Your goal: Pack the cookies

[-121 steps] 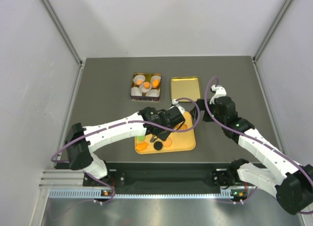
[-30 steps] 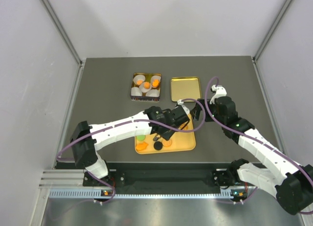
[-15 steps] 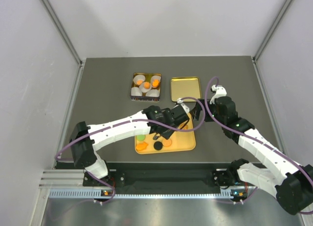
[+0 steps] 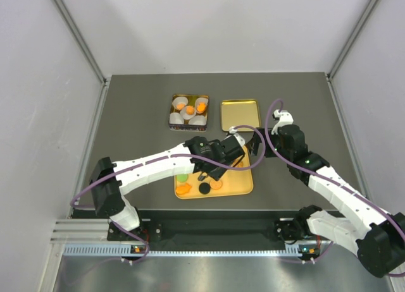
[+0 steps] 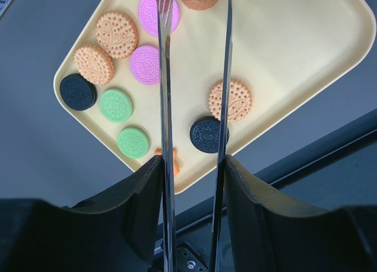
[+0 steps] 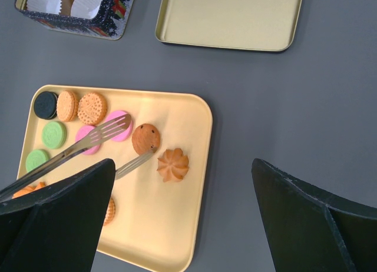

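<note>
My left fingers (image 5: 144,195) clamp a pair of tongs (image 5: 164,107). The blades stand apart over the yellow tray (image 6: 171,219), one tip over a pink biscuit (image 5: 147,13), the other beside the brown cookie (image 6: 145,138). My right fingers (image 6: 318,225) are spread wide, holding nothing. The cookies (image 6: 92,108) crowd the tray's left side; its right half lies mostly bare. Beyond the rim, open worktop (image 6: 265,107) runs to the tin (image 6: 76,4) and lid (image 6: 230,19).

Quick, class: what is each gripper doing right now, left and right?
Left gripper: closed on the metal tongs, whose tips stand apart over the tray.
Right gripper: open, holding nothing.
</note>
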Controlling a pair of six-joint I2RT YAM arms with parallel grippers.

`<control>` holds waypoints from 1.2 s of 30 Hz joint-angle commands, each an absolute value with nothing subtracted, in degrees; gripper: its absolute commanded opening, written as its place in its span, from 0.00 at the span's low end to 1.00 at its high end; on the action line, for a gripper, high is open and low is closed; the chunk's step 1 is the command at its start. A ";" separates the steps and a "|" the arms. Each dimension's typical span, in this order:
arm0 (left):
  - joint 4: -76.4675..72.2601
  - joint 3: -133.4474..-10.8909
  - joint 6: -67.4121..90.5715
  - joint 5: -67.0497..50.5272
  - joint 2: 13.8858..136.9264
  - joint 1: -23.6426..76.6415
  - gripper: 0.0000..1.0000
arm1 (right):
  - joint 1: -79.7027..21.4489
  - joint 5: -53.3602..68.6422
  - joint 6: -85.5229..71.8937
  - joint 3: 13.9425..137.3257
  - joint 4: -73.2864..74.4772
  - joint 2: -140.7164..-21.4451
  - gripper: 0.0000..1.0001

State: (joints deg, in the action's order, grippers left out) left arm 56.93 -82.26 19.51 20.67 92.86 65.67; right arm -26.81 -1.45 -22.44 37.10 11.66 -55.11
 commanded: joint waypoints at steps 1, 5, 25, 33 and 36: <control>56.25 -83.58 18.81 21.53 92.28 65.48 0.49 | -26.28 -1.85 -21.44 37.00 10.55 -53.79 1.00; 55.38 -83.15 18.37 21.09 92.72 65.48 0.49 | -26.28 -1.85 -21.36 37.00 10.63 -53.70 1.00; 53.35 -81.30 17.23 19.25 93.25 64.25 0.49 | -26.28 -1.85 -21.36 37.00 10.63 -53.70 1.00; 53.35 -81.12 16.88 18.54 93.78 63.99 0.50 | -26.28 -1.85 -21.36 37.00 10.63 -53.79 1.00; 53.44 -80.95 16.88 18.54 93.69 63.90 0.50 | -26.28 -1.85 -21.36 37.00 10.63 -53.88 1.00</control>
